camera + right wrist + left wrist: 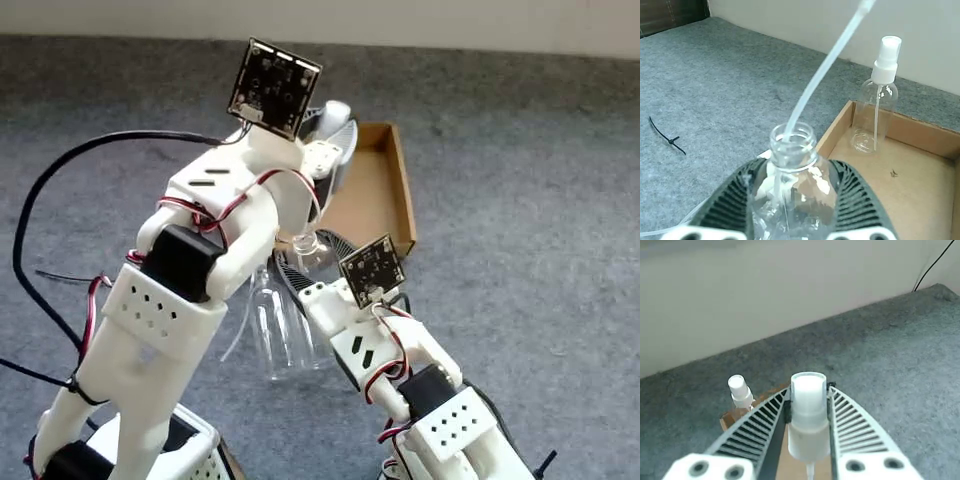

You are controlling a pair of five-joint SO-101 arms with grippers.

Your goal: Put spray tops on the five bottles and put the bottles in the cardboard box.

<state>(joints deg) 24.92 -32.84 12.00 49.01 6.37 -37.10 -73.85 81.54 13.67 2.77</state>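
- Spray top (pixel 808 412), white, sits clamped between the ribbed fingers (pixel 757 427) of the left gripper (pixel 808 390), which pinch its collar from both sides.
- In the high view the left gripper (pixel 333 140) is held up by the far left corner of the cardboard box (pixel 403 190), with the spray top (pixel 338 110) at its tip.
- A thin clear dip tube (pixel 825 70) slants down from the spray top into the open mouth of a clear bottle (pixel 792 150); the head itself is well above the neck and not seated on it.
- That bottle (pixel 285 335) stands upright on the grey mat, just in front of the box.
- The right gripper (pixel 792 172) is clenched on the bottle's shoulders, one ribbed finger (pixel 732 200) on each side below the neck; in the high view the right gripper (pixel 305 262) lies between the two arms.
- A second bottle (pixel 879 107), already fitted with a white top, stands upright inside the box (pixel 920 165), close to its far corner.
- A black cable tie (pixel 665 135) lies on the mat, well apart from the held bottle.
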